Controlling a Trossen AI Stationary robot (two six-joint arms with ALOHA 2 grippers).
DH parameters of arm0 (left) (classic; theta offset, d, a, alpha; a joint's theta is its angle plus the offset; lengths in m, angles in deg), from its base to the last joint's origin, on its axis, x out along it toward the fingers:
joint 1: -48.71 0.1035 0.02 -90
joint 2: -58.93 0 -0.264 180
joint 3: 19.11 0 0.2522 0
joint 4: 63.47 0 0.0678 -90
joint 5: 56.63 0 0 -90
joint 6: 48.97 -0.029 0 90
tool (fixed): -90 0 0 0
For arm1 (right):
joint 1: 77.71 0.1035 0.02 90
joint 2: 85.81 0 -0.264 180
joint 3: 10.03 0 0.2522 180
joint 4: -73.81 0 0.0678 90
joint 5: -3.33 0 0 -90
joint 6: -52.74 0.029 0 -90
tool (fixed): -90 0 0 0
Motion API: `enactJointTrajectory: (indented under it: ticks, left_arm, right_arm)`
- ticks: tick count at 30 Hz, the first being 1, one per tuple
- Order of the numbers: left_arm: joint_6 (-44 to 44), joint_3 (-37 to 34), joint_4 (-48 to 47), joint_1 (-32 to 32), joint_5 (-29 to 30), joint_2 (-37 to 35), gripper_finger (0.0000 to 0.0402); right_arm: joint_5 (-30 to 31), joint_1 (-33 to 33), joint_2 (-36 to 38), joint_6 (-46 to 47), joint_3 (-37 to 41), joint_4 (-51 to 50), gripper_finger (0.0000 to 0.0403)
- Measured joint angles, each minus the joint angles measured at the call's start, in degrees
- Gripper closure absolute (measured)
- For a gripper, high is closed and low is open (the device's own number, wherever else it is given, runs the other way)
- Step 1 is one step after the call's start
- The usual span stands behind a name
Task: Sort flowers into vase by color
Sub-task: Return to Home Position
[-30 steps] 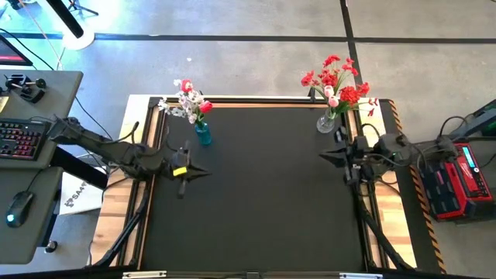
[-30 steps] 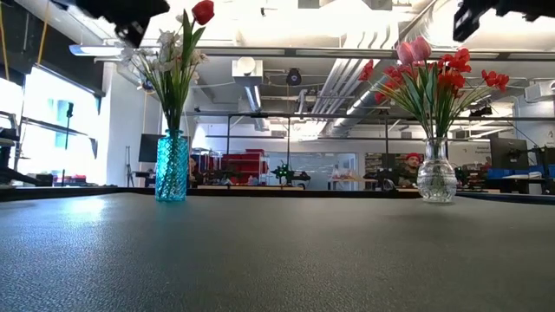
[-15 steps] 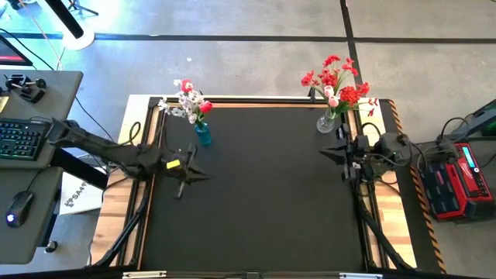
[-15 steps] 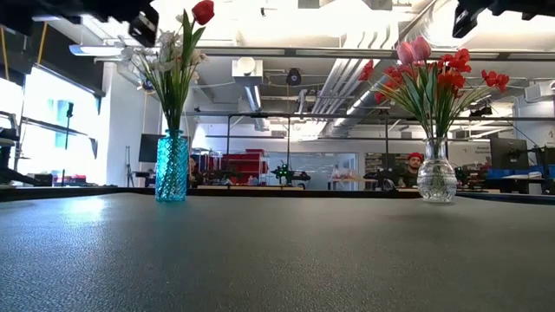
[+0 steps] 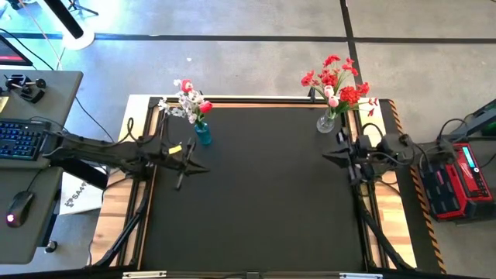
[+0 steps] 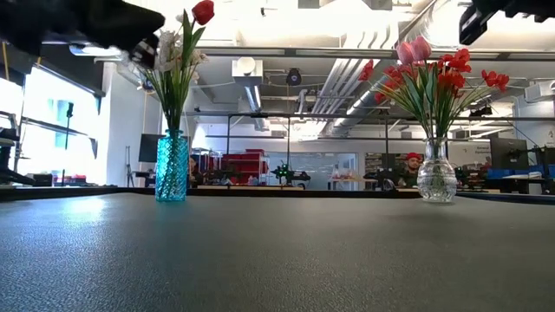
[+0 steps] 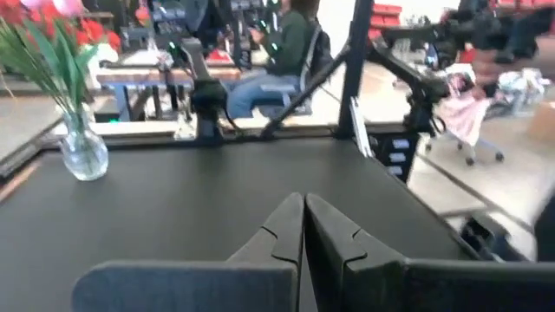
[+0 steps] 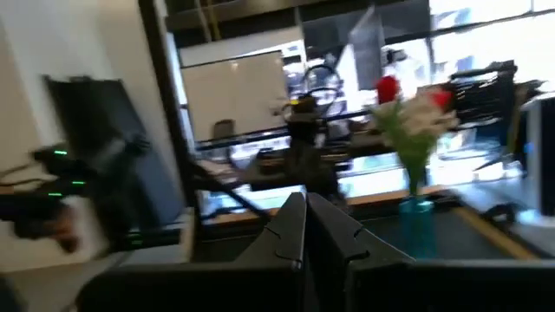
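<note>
A blue vase (image 5: 203, 136) stands at the table's far left. It holds white blossom sprays and red buds (image 5: 186, 101). At the far right stands a clear glass vase (image 5: 326, 122) with red sprays and pink tulips (image 5: 339, 84). In the low view both the blue vase (image 6: 172, 166) and the clear vase (image 6: 436, 173) stand upright on their bases. My left gripper (image 5: 204, 167) hangs shut over the table's left side, just in front of the blue vase, and points level toward the right (image 7: 303, 199). My right gripper (image 5: 325, 157) hangs shut in front of the clear vase, pointing left (image 8: 305, 199). Neither holds anything.
The black mat (image 5: 263, 194) has bare wooden strips along its left and right sides. A desk with a keyboard (image 5: 19, 139) and a mouse stands to the left, and a red and black box (image 5: 457, 182) to the right. People sit in the room beyond the table (image 7: 286, 52).
My left gripper has swung toward the table's far edge, nearer the blue vase, and has sunk a little. It has stayed shut and level. The flowers and vases have not moved.
</note>
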Motion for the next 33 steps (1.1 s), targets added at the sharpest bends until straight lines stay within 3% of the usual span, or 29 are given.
enactJointTrajectory:
  ticks: [5,13,18,23,33]
  left_arm:
    - [1.7,-4.9,-2.7,-2.0,2.1,-7.7,0.0401]
    - [-0.5,-9.6,-7.6,-6.3,15.3,-19.8,0.0401]
    - [0.1,-9.7,-15.2,-6.9,14.8,-25.3,0.0401]
    - [-0.6,-9.7,-19.8,-6.9,14.8,-29.4,0.0401]
    - [-0.3,-9.7,-28.7,-6.8,15.8,-36.1,0.0401]
  right_arm:
    - [4.4,3.2,0.4,-0.4,1.9,0.6,0.0403]
    - [9.2,6.6,3.8,-0.7,4.8,0.9,0.0403]
    - [14.3,7.0,10.1,-2.8,4.7,-2.0,0.0403]
    - [14.0,7.0,15.4,1.8,4.7,-7.4,0.0403]
    - [14.8,5.3,14.6,3.7,5.2,-11.7,0.0403]
